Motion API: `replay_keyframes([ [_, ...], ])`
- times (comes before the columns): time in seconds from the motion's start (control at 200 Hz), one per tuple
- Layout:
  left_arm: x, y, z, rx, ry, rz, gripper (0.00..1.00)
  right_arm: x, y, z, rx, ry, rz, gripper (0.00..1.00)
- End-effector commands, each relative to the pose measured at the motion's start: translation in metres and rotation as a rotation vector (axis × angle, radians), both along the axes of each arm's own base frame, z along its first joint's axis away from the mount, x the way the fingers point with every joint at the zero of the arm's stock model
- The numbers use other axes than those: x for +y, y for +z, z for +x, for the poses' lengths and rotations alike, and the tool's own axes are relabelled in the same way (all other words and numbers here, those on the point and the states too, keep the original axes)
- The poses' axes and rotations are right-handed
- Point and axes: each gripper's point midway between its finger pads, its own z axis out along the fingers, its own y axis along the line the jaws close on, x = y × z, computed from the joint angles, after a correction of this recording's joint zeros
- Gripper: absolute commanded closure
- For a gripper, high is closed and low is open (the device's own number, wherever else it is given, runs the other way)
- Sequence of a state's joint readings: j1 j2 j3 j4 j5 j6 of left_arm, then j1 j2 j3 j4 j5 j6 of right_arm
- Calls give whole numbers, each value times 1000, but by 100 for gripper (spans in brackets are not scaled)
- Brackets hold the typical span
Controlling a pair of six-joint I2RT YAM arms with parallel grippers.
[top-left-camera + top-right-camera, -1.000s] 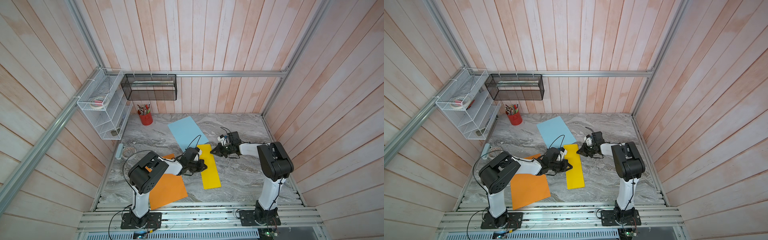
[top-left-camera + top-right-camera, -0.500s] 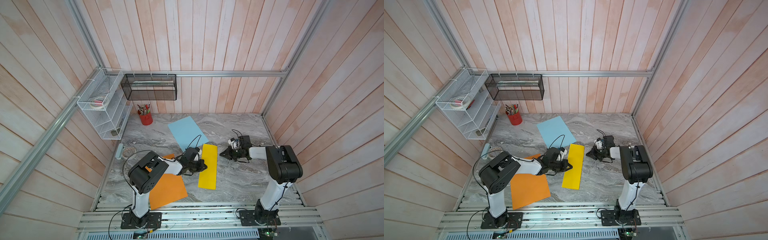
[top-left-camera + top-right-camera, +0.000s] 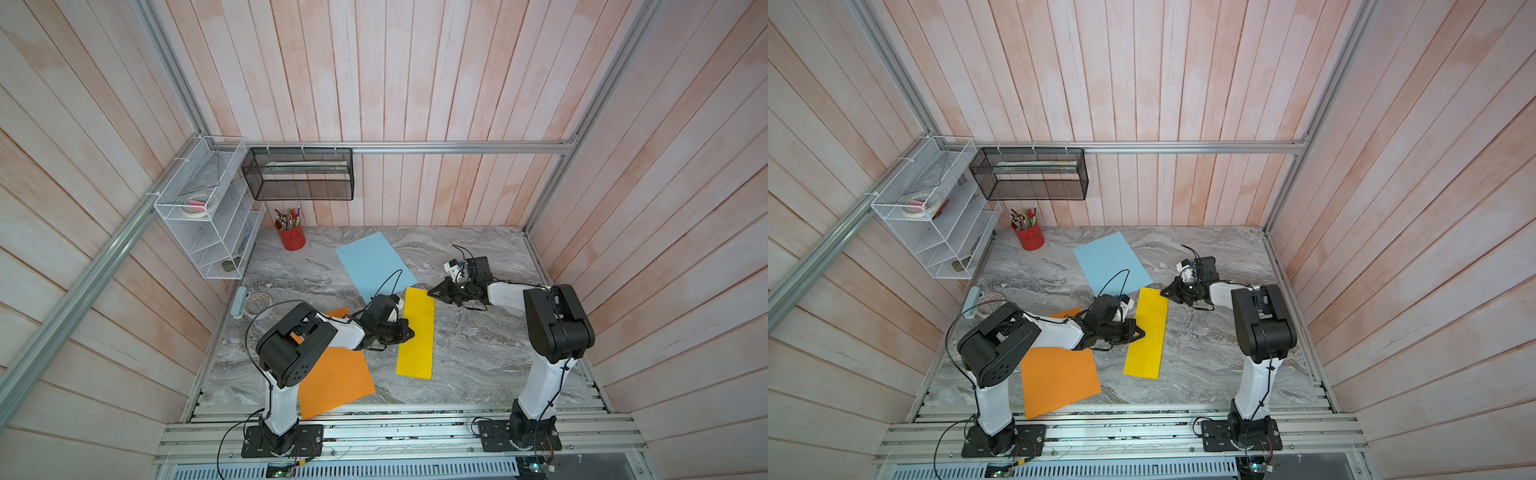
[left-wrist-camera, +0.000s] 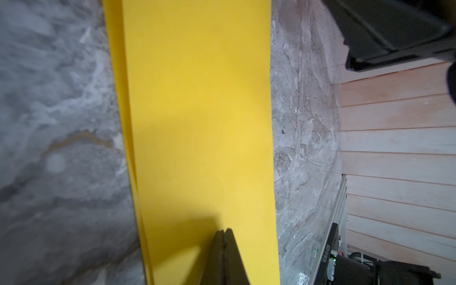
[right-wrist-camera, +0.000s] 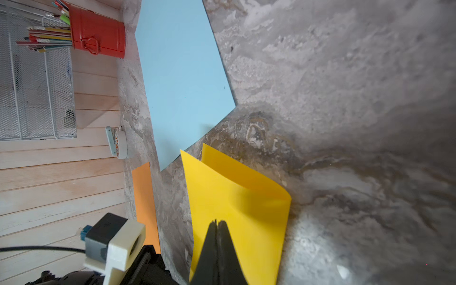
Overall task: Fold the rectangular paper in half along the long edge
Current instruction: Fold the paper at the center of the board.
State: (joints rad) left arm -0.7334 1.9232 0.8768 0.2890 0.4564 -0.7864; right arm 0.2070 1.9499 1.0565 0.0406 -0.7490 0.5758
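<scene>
Folded yellow paper (image 3: 417, 332) lies as a narrow strip mid-table on the marble table (image 3: 478, 353); both grippers are pinched closed, holding nothing.
The left gripper (image 3: 410, 332) points onto the strip's near long edge, and the right gripper (image 3: 430, 293) sits at its far corner. In the right wrist view, the top layer gapes off the lower one. A blue sheet (image 3: 374, 266) and an orange sheet (image 3: 334, 378) lie nearby.

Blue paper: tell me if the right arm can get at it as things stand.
Probably yes. The blue paper lies flat near the right gripper, with only bare marble tabletop between; nothing blocks it, though the shut gripper must open first.
</scene>
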Motion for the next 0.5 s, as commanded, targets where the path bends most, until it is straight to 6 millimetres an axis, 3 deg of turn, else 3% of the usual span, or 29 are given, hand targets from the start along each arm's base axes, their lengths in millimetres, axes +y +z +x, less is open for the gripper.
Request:
replay_keyframes([
  [0.0, 19, -34, -19, 83, 0, 105, 100, -10, -27, -3, 62, -32, -26, 100],
  [0.14, 21, -33, -19, 78, 1, 112, 100, -37, -36, -7, 78, -95, -31, 100],
  [0.37, 23, -37, -22, 86, 2, 113, 100, -99, -41, -1, 87, -202, -83, 100],
  [0.44, 23, -36, -23, 85, 2, 111, 100, -102, -33, 0, 73, -202, -64, 100],
  [0.495, 24, -37, -22, 85, 4, 113, 100, -93, -22, -2, 47, -167, -21, 100],
])
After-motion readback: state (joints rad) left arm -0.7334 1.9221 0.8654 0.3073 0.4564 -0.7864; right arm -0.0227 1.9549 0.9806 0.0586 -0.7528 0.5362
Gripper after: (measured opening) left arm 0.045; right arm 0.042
